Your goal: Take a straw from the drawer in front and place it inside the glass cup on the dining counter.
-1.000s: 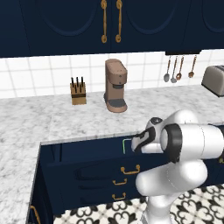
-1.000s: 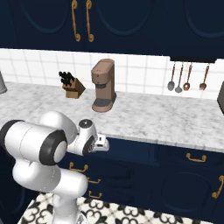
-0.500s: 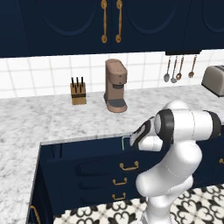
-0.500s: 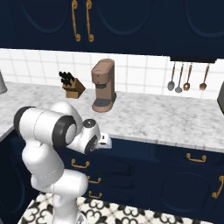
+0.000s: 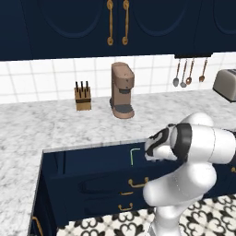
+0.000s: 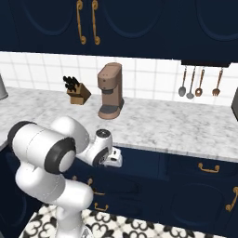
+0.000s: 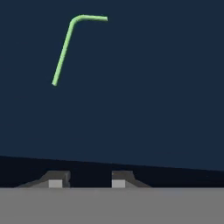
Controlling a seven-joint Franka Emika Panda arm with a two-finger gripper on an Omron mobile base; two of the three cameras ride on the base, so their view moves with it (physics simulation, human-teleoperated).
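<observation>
The topmost navy drawer [image 5: 92,162] stands pulled out below the marble counter. On its dark floor lies the thin green straw [image 5: 132,155] with its bent end, also clear in the hand view as the straw [image 7: 65,48] at the upper left. My gripper [image 5: 155,154] hovers over the drawer just right of the straw, pointing down into it. Its two dark fingertips [image 7: 56,180] stand apart with nothing between them. From the right base view, the gripper [image 6: 113,158] sits at the counter's front edge. The glass cup and the dining counter are out of view.
On the marble counter [image 5: 50,129] stand a knife block [image 5: 83,97], a brown coffee machine [image 5: 122,90] and a toaster [image 5: 227,84]. Utensils [image 5: 183,73] hang on the tiled wall. Lower drawers with brass handles [image 5: 137,184] sit beneath the open drawer.
The gripper's fingers have parted from shut. The arm's elbow has swung in and up while the hand stays over the drawer beside the straw, which has moved out with the drawer as it slid further open.
</observation>
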